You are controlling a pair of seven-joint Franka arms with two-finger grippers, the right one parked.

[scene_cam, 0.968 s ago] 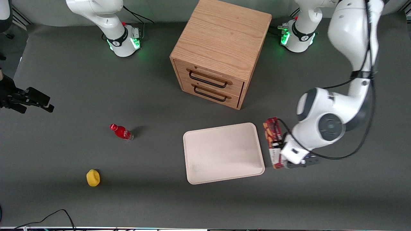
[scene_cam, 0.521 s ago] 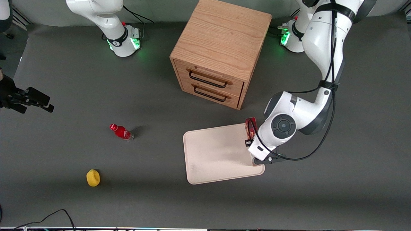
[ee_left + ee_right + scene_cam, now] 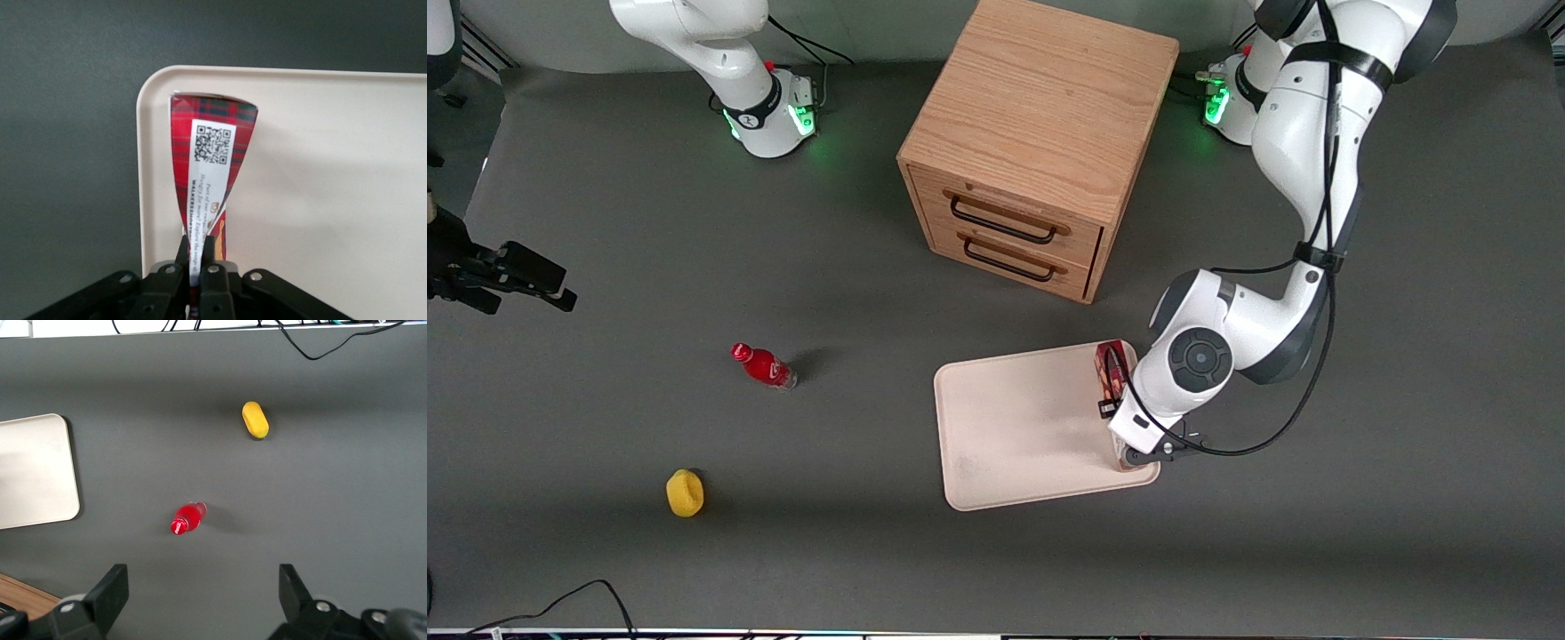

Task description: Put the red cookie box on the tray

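Observation:
The left gripper [image 3: 1129, 449] is shut on the red cookie box [image 3: 1110, 373], a long narrow dark-red box with a white label patch. It holds the box over the edge of the pale cream tray [image 3: 1023, 427] nearest the working arm's end of the table. In the left wrist view the fingers [image 3: 208, 257] pinch the box [image 3: 212, 160] on its white label strip, with the tray [image 3: 333, 187] under it. Whether the box touches the tray cannot be told. The arm's wrist hides the nearer half of the box in the front view.
A wooden cabinet [image 3: 1040, 142] with two drawers stands farther from the front camera than the tray. A small red bottle [image 3: 763, 365] and a yellow object [image 3: 685, 492] lie toward the parked arm's end of the table; both also show in the right wrist view, the bottle [image 3: 187, 518] and the yellow object [image 3: 255, 419].
The left gripper has carried the red cookie box from beside the tray to over the tray's edge. The box has stayed about the same way up.

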